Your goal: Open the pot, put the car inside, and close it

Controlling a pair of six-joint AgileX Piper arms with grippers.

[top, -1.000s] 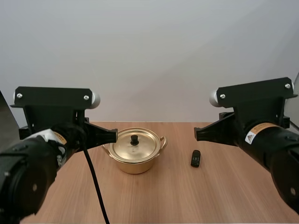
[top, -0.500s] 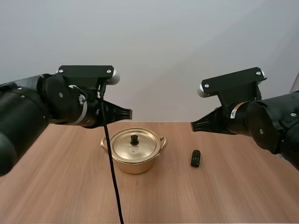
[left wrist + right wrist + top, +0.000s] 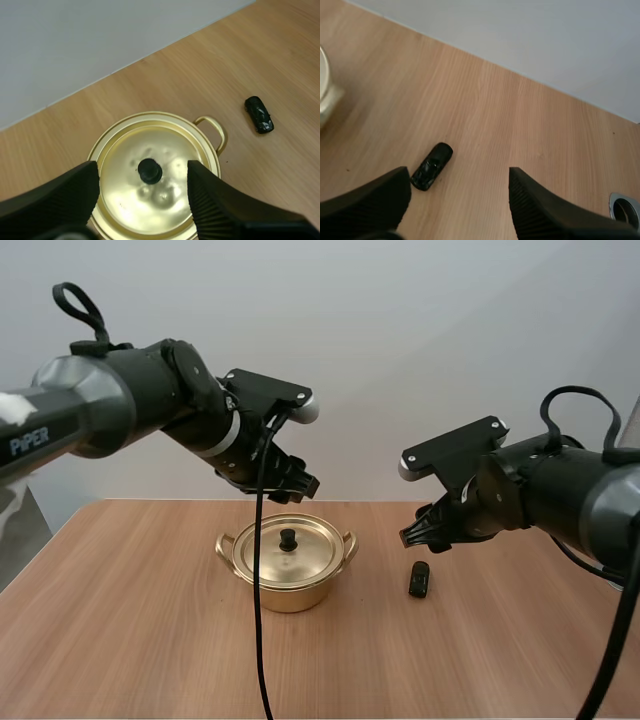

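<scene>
1. The near half of the table [image 3: 150,650] is bare wood from its left edge to its right; there is open room on the near side of both things.
2. The car [image 3: 420,580] lies on the wood right of the pot [image 3: 290,592], apart from it with a bare strip between; it is small and black, its length running near to far.
3. The pot stands left of the car, toward the far edge; its lid [image 3: 268,558] is on, the black knob [image 3: 288,538] upright at the centre; one handle [image 3: 348,540] points right, toward the car.
4. The right gripper [image 3: 412,538] hangs well above the table, near the car; its fingers [image 3: 545,210] are spread wide with nothing between them; a metal ring [image 3: 624,205] is set in the wood right of the car.
5. The left gripper [image 3: 305,488] hangs over the pot's far rim, clear of the lid; it is spread wide and empty; its wrist view sets the knob between the two tips.
6. The table's far edge meets a plain wall [image 3: 400,360] a little behind the pot.
</scene>
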